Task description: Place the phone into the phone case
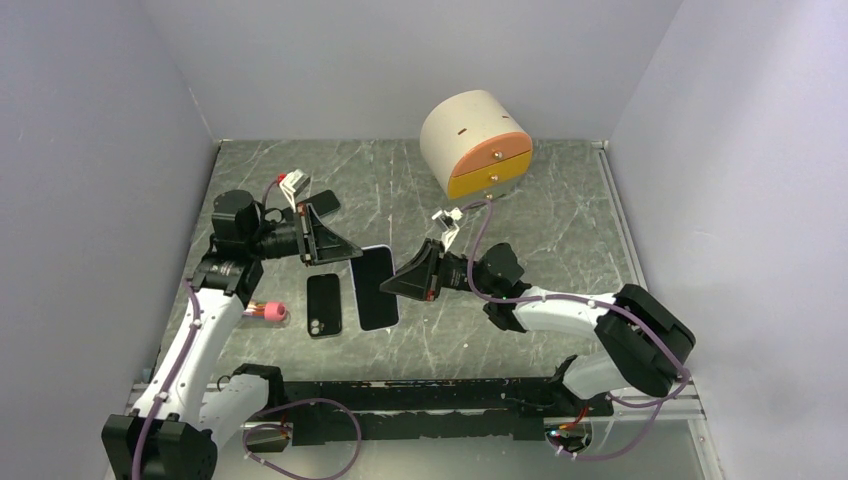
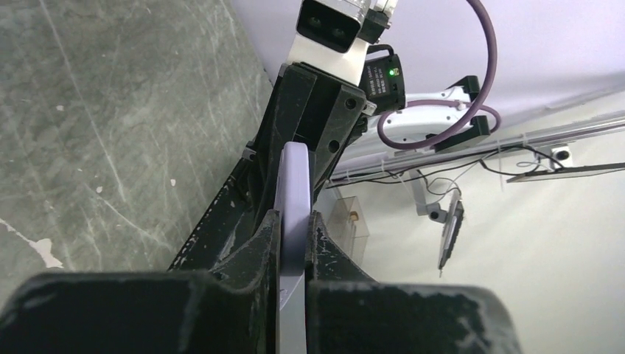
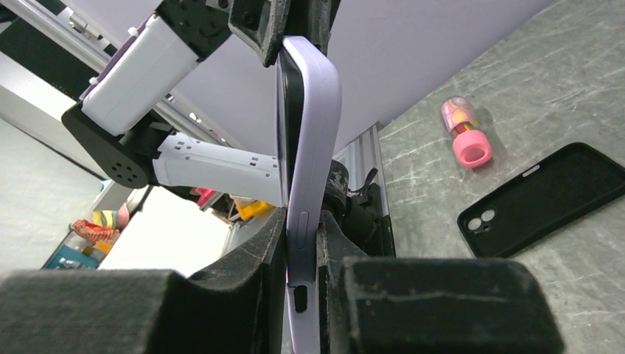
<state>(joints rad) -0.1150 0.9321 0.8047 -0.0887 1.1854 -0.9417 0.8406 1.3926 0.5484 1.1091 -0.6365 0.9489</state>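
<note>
Overhead view: a black phone in a lavender case was held over the centre of the grey worktop. The left end effector gripped its eleven o'clock corner and the right end effector its three o'clock side. The empty black phone case lay flat just beside it at nine o'clock.

Left wrist view: the jaws were clamped on the phone's edge.

Right wrist view: the jaws likewise pinched the phone, with the black case at three o'clock.

The step probably called for one firm grip, a corner aligned over the case, then even downward pressure.
</note>
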